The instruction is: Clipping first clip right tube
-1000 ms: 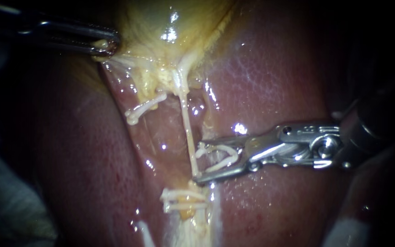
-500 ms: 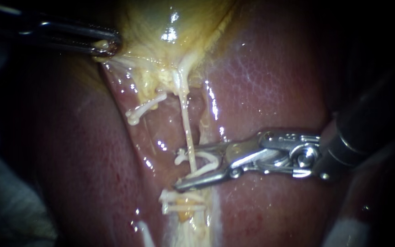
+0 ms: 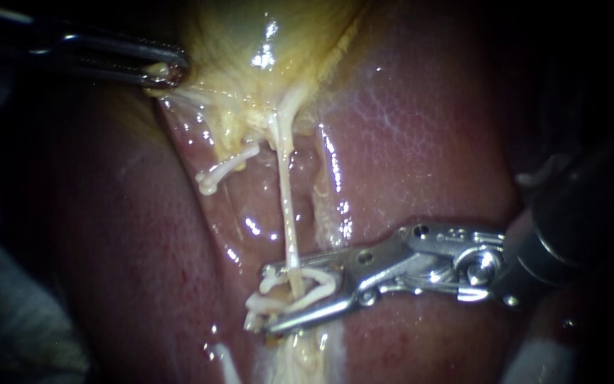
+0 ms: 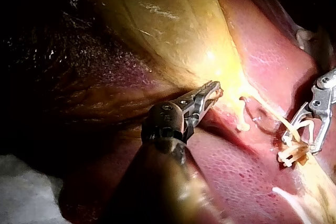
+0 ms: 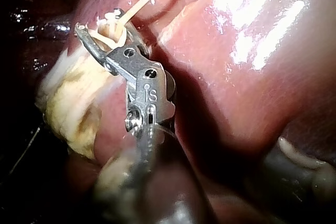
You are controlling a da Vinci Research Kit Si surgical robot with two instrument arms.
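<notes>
White clip [image 3: 323, 279], held spread by the jaws of my right instrument [image 3: 270, 299], straddles the right tube [image 3: 289, 213] low beside the liver [image 3: 428, 142]; close squarely only once both tips clear it, while my left instrument [image 3: 168, 71] grips the gallbladder [image 3: 250, 35] taut.

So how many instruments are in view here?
2. The left instrument grips the gallbladder edge, upper left in the endoscope view; the right instrument holds a white clip around the tube, lower centre. None seems hidden.
</notes>
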